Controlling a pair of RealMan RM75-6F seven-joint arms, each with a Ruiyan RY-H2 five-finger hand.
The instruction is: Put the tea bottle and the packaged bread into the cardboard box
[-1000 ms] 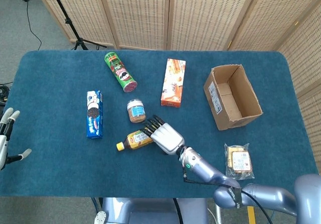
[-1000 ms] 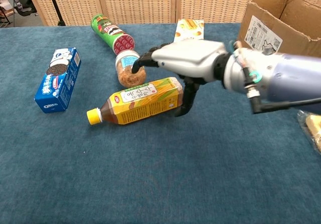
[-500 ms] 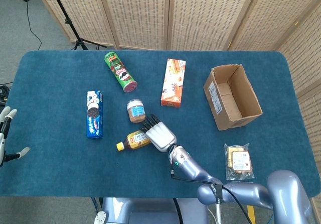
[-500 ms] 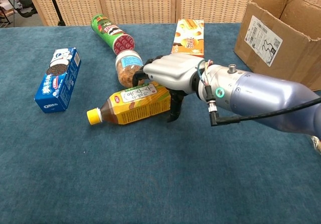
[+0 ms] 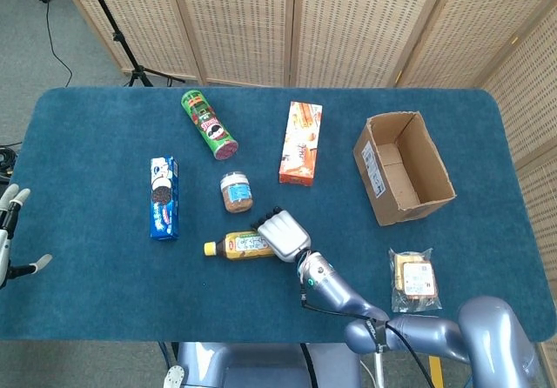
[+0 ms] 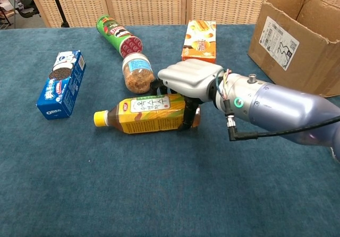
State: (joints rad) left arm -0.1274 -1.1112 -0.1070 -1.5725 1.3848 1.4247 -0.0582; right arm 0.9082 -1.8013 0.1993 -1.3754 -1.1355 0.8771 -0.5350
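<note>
We see the right hand [image 6: 187,80] wrapped over the tea bottle [image 6: 146,113], lying on the table [image 5: 96,284] | left hand [image 5: 10,236] empty, fingers apart, at the edge | packaged bread [image 5: 414,279] below the cardboard box [image 5: 402,168]

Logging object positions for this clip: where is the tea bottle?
The tea bottle lies on its side near the table's front centre, just before the small jar, with the right robot hand over its base end.

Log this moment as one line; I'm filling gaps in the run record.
right hand: gripping tea bottle lying on table | left hand: idle, open | packaged bread: untouched | cardboard box: nothing visible inside
</note>
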